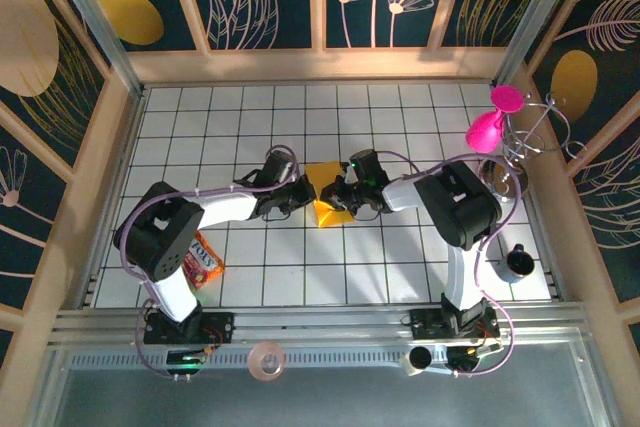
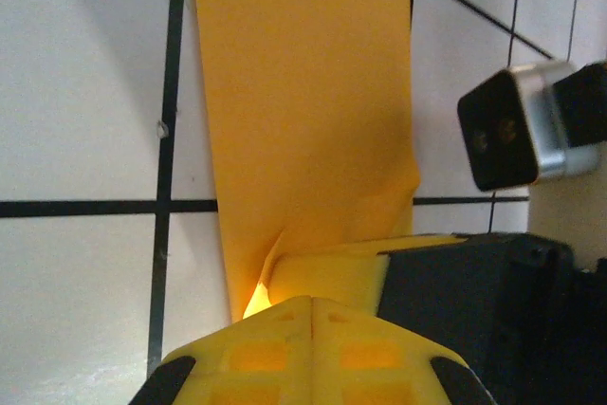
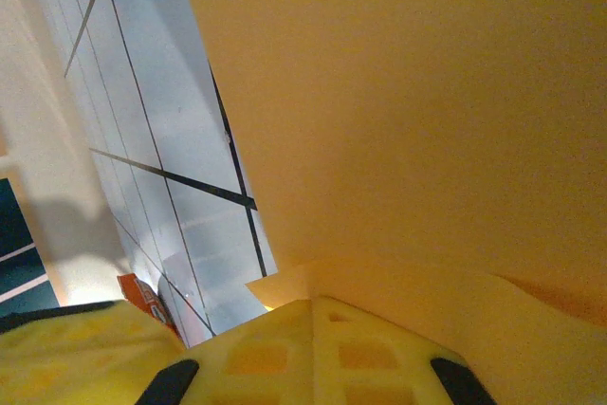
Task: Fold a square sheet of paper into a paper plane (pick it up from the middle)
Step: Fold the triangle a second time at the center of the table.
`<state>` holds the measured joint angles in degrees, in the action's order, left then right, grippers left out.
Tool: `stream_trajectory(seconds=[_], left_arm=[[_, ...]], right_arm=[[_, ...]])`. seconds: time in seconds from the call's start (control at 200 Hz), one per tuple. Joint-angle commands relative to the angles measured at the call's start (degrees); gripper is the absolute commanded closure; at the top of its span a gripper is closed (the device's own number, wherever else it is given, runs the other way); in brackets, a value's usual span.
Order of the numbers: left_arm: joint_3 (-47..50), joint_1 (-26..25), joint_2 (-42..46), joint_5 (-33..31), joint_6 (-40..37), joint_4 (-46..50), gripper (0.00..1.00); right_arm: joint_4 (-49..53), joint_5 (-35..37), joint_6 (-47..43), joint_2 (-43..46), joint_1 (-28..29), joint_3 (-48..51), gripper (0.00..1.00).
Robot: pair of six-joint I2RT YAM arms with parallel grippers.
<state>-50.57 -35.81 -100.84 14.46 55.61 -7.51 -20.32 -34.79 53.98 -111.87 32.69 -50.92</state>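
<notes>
1. Top external: thin orange-yellow square sheet of paper (image 1: 328, 199) sits mid-table on the white tiled table (image 1: 400, 267), btwn the two arms. It looks creased rather than flat; can't tell how many folds. Left gripper (image 1: 303, 194) meets its left edge, right gripper (image 1: 347, 197) its right edge. Well apart from it: crinkly multicoloured snack packet (image 1: 203, 259) by the left arm, pink balloon-like figure (image 1: 490, 125) at far right.

2. Left wrist: left gripper (image 2: 311, 303) has its yellow fingers (image 2: 266, 353) pressed together, no gap showing, w/ the sheet's near edge nipped at the tips and a small pucker there. Rest of the sheet (image 2: 303, 92) runs away over the tiles as a strip. Right arm's silver-and-black camera block (image 2: 517, 125) hangs just beside the sheet's far side.

3. Right wrist: right gripper (image 3: 313, 308) tips closed too, and it looks clamped on the sheet's edge. Paper (image 3: 427, 92) rises over the lens, so it's prob lifted on this side. A bit of the snack packet (image 3: 142, 293) shows beyond.

4. Handling (judgement): very light, floppy, no stiffness except along creases. It slides easily on smooth tile and tears or crumples if the arms pull apart. Best hold is a shallow pinch at an edge or on a crease line, w/ both sides moving together and little tension. The pucker at the left tips could set a stray crease.
</notes>
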Motion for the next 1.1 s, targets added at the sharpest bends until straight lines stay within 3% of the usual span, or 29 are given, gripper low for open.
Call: stream_trajectory(seconds=[0.0, 0.255, 0.686, 0.986, 1.096], left_arm=[[-0.04, -0.33, -1.47, 1.35, 0.48, -1.28, 1.00], [-1.98, -0.42, -3.82, 0.68, 0.02, 0.06, 1.00], [-4.83, -0.45, -6.46, -5.66, -1.10, 5.14, 1.00], [-7.00, -0.31, -4.02, -10.00, -2.35, 8.34, 1.00], [-7.22, -0.31, -1.80, -8.57, -2.75, 5.54, 1.00]], right_arm=[[5.00, 2.62, 0.01, -3.35, 0.24, 0.03, 1.00], [4.49, 2.44, 0.46, -3.30, 0.26, 0.37, 1.00], [3.20, 1.93, 1.11, -2.60, 0.26, 1.12, 1.00], [2.78, 1.80, 1.32, -2.59, 0.21, 1.20, 1.00], [2.83, 1.83, 1.32, -2.62, 0.22, 1.27, 1.00]])
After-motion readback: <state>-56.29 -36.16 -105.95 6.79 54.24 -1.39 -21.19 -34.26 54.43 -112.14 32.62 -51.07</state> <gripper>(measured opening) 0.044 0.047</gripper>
